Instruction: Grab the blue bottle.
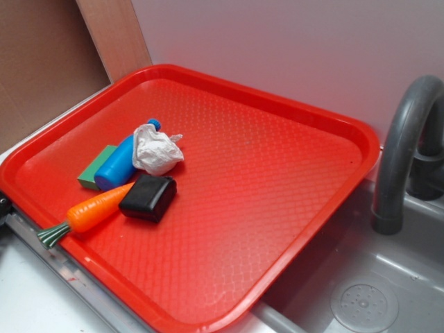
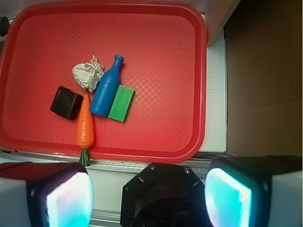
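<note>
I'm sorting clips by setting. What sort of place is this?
Probably a toy kitchen: a grey faucet over a grey sink, beside a red tray holding a toy carrot and blue bottle.

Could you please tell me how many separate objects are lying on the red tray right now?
5, clustered together: blue bottle, green block against it, crumpled white wad by its neck, black box, and carrot at the tray's edge. Nothing seems hidden.

Blue bottle (image 2: 107,90) hemmed in, wrist view: green block (image 2: 121,103) touching at 3 o'clock, crumpled white wad (image 2: 87,75) touching at 10, carrot (image 2: 85,125) just beside at 8, black box (image 2: 66,102) near at 9. Red tray (image 2: 180,75) bare from 12 to 3; bottle's cap end free at 12.
</note>
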